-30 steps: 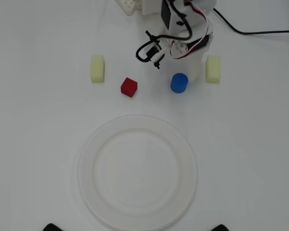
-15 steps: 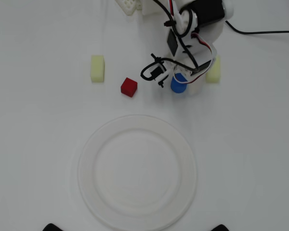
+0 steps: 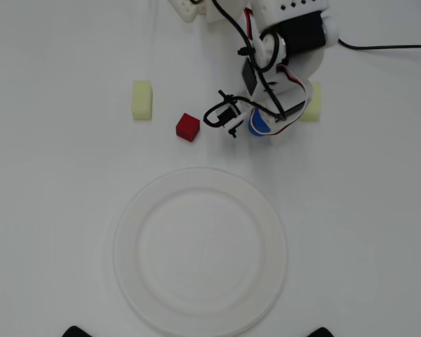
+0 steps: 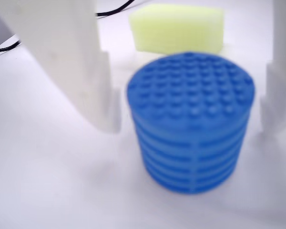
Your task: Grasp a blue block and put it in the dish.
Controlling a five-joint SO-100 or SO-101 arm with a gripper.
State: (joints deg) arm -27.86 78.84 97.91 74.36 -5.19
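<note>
The blue block (image 4: 190,124) is a short ribbed cylinder standing on the white table. In the wrist view it sits between my two white fingers (image 4: 76,57), with a small gap on each side. My gripper (image 4: 190,126) is open around it, low at the table. In the overhead view the blue block (image 3: 257,126) is partly covered by my gripper (image 3: 263,126) and its cables. The dish (image 3: 126,232), a large white plate, lies in front of it toward the lower middle and holds nothing.
A red cube (image 3: 187,127) sits left of the gripper. One pale yellow block (image 3: 142,100) lies further left; another (image 3: 311,102) lies just right of the arm and shows behind the blue block in the wrist view (image 4: 176,26). A black cable (image 3: 393,48) runs to the right edge.
</note>
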